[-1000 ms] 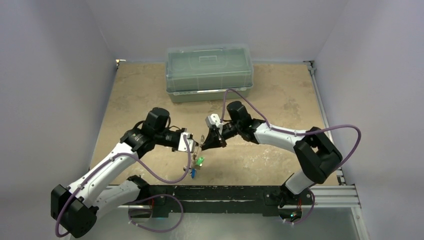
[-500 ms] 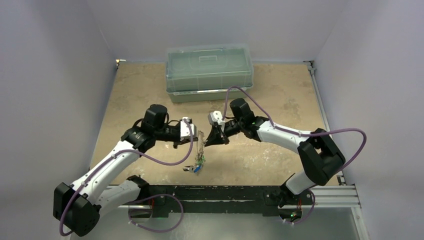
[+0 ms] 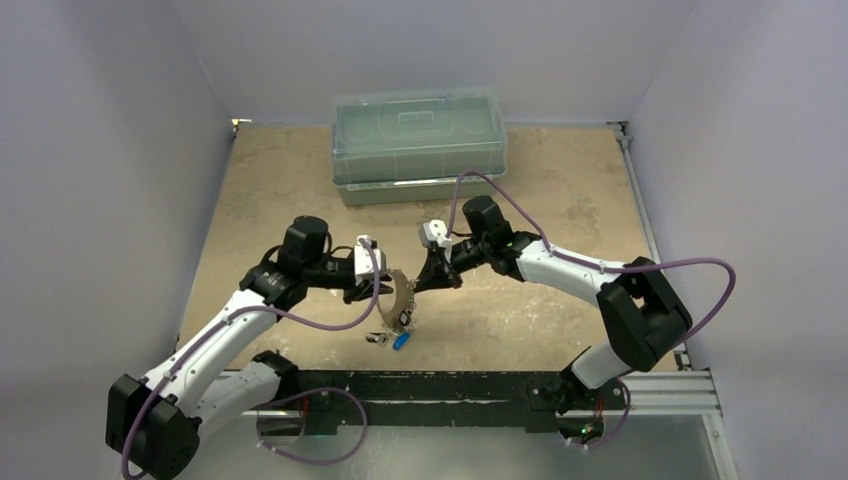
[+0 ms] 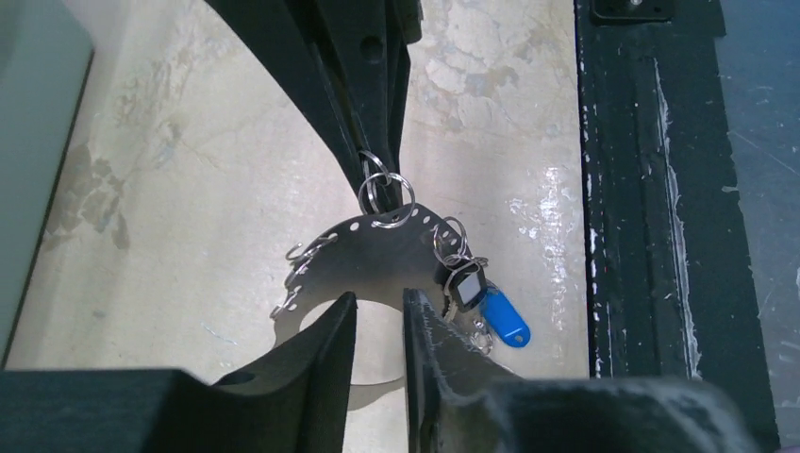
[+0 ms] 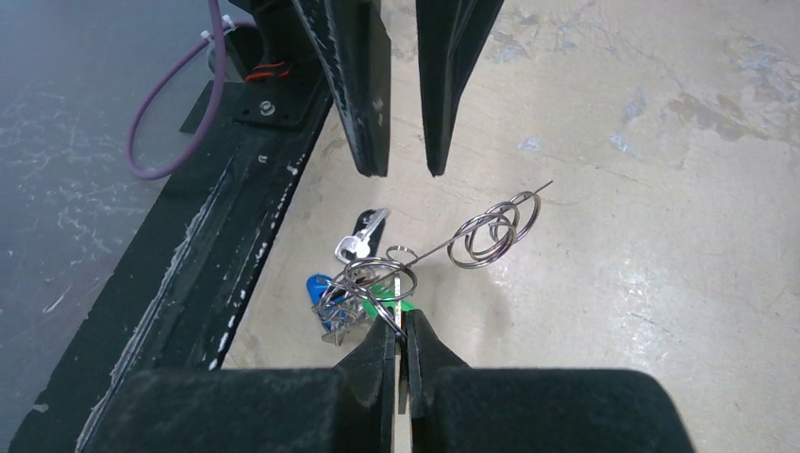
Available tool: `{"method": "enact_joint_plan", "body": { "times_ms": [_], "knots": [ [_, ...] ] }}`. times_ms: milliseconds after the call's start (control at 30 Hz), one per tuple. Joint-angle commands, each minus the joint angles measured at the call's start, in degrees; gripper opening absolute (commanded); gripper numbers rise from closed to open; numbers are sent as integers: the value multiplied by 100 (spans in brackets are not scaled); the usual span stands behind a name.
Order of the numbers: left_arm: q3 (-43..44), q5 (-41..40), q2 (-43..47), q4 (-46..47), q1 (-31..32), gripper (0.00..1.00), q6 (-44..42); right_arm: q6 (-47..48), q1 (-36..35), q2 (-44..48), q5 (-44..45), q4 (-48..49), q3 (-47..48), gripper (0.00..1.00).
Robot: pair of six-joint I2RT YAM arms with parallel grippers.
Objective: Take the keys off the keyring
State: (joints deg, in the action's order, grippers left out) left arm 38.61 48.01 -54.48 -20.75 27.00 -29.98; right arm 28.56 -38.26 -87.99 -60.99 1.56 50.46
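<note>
Pinching the thin, springy grey metal keyring loop tight in my right gripper above the beige table, small light slippery silver keys with blue and green heads dangling under it, I'd take one by its head with my narrowly parted, empty left gripper, green lidded box well apart.

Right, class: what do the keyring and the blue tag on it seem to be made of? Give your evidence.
The keyring: apparently thin metal, dull grey, with a row of punched holes. The blue tag: probably plastic, smooth, glossy, evenly coloured.
</note>
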Motion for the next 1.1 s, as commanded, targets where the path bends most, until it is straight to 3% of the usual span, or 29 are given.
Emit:
{"method": "enact_joint_plan", "body": {
  "times_ms": [0,133,567,867,1067],
  "knots": [
    [-46,308,235,352,-20,30,-635,26,-4,194,-70,-135,253,0],
    [-173,211,310,770,61,42,-692,-26,0,211,-96,-139,263,0],
    [-788,-441,647,1868,667,46,-380,-400,-6,162,-167,103,254,0],
    [-961,-1354,464,2552,1482,36,-467,-473,-9,192,-159,150,213,0],
    [-903,-1747,290,2707,1539,20,-226,-430,-7,237,-191,108,184,0]
  ]
}}
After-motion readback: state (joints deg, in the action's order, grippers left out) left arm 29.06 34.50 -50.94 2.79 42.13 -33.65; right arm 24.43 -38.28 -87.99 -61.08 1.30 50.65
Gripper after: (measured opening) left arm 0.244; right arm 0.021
